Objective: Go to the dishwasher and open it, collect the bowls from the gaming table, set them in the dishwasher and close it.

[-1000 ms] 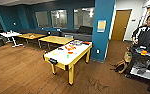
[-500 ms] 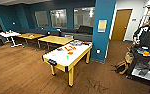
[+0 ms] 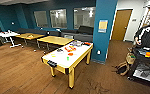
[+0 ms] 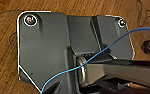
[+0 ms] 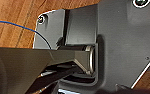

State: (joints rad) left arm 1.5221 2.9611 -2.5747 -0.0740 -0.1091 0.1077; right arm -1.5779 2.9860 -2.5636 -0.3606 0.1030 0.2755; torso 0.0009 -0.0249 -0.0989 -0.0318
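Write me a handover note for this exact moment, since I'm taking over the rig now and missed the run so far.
Claws: both wrist views look down at wood floor; whether either claw is open or shut cannot be told, and nothing is seen held.
Job's things: the gaming table, white top with yellow rim, stands ahead in the head view. Small bowls on it: an orange bowl, a green bowl, a pale bowl, plus flat colourful boxes further back.
A person stands at the right by a dark cart.
Done: cannot confirm the dishwasher step.
Left: collect the bowls, load them, close up.
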